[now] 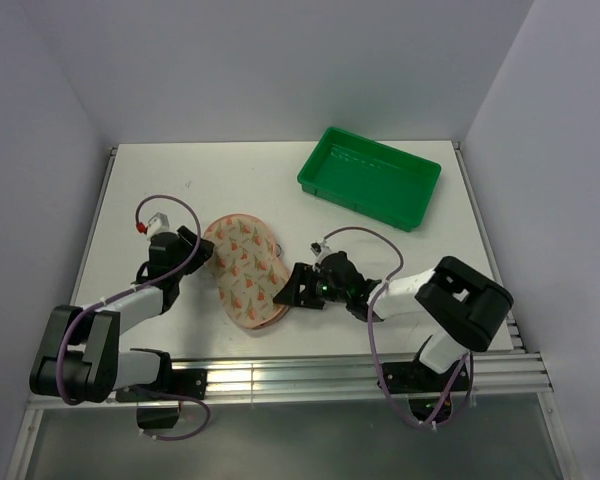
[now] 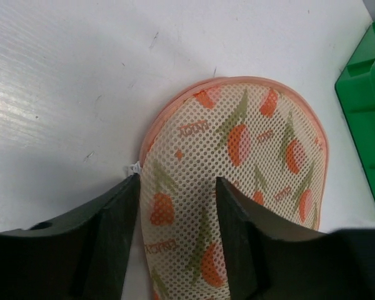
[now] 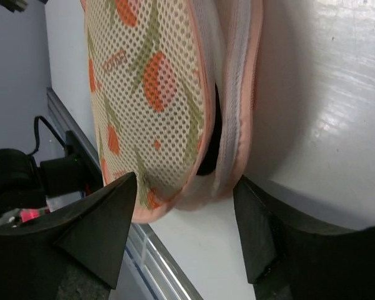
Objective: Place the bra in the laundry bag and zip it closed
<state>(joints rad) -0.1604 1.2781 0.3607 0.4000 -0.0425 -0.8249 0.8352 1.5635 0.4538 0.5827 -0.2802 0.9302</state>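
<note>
The laundry bag (image 1: pixel 245 272) lies mid-table with its two peach-pink mesh halves folded together. It also shows in the left wrist view (image 2: pixel 250 144) and the right wrist view (image 3: pixel 150 81). A dark strip of the bra (image 3: pixel 210 147) shows in the gap between the halves; the rest is hidden inside. My left gripper (image 1: pixel 208 252) is open, its fingers (image 2: pixel 115 237) straddling the bag's left edge. My right gripper (image 1: pixel 288 288) is open wide, its fingertips (image 3: pixel 109 209) on either side of the bag's near right end, where the rim still gapes.
A green plastic tray (image 1: pixel 370 178) stands at the back right and also shows at the right edge of the left wrist view (image 2: pixel 365 106). The table's near edge and metal rail (image 1: pixel 310 355) run close below the bag.
</note>
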